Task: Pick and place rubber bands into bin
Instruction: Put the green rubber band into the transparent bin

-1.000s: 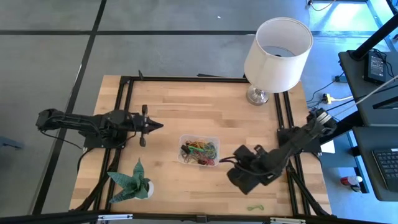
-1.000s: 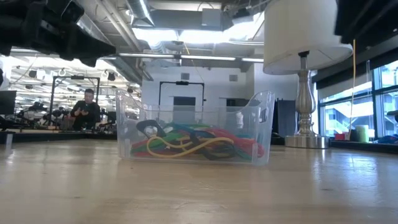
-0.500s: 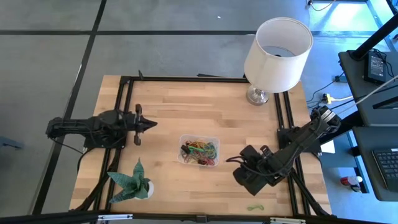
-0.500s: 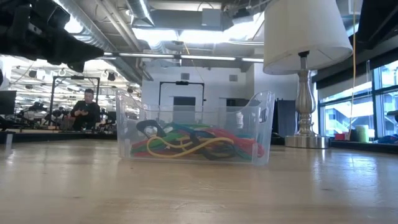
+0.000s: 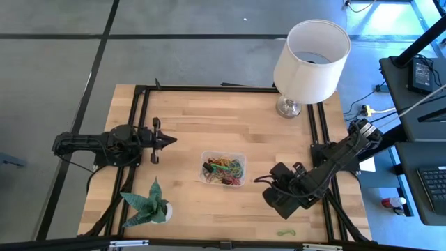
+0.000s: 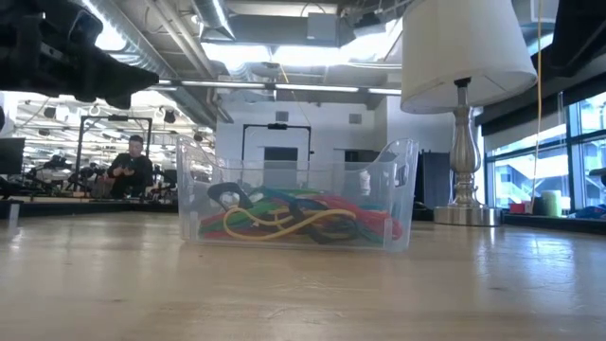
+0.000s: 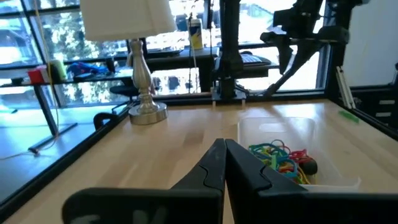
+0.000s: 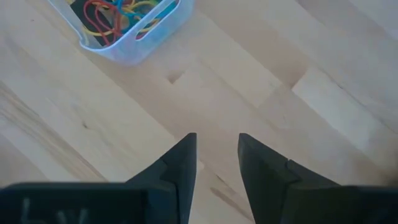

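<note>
The clear bin (image 5: 205, 159) stands mid-table, its bottom on the wood. A tangle of coloured rubber bands (image 5: 224, 169) lies inside it, seen through the wall in the low view (image 6: 284, 220). One green rubber band (image 5: 286, 232) lies alone near the table's near edge. My left gripper (image 5: 173, 140) hovers left of the bin, shut, pointing at it (image 7: 222, 146). My right gripper (image 5: 259, 180) hangs just right of the bin, open, above bare wood (image 8: 216, 142); the bin's corner (image 8: 134, 46) shows beyond its fingers.
A white lamp (image 5: 311, 50) stands at the far right corner, its metal base (image 7: 147, 112) on the wood. A green succulent in a white pot sits at the near left. Black frame rails run along the table's left, far and right sides.
My left arm has drawn back toward the table's left edge, away from the bin. My right gripper has shifted a little toward the right edge, also away from the bin. The bin and the bands have stayed put.
</note>
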Controlling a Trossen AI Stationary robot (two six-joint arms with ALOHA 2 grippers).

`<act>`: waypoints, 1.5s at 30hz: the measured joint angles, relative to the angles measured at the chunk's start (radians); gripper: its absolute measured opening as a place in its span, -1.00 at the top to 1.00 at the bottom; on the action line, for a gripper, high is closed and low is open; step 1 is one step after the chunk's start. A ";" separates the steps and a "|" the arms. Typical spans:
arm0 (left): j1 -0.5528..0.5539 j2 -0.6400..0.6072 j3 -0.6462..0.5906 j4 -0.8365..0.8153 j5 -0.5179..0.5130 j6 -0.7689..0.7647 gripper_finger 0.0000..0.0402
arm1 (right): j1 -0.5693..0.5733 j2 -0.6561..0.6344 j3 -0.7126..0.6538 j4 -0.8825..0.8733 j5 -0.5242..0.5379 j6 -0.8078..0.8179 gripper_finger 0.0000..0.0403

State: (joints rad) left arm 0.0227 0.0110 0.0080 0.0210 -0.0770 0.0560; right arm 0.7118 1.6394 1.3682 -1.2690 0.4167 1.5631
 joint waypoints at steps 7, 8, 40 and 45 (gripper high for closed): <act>0.000 0.000 0.000 -0.004 0.025 0.056 0.99 | 0.025 0.000 0.000 0.000 -0.036 -0.002 0.40; 0.000 0.001 0.000 -0.004 0.025 0.059 0.99 | 0.030 0.000 0.000 0.000 -0.047 -0.009 0.40; 0.000 0.002 0.000 -0.003 0.018 0.062 0.99 | 0.387 0.319 0.000 0.437 -0.261 -0.575 0.40; 0.000 0.002 0.000 -0.003 0.018 0.062 0.99 | 0.408 0.373 -0.001 0.444 -0.261 -0.579 0.40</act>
State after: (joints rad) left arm 0.0225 0.0128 0.0078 0.0182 -0.0589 0.1181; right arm 1.1199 2.0120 1.3671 -0.8245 0.1558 0.9837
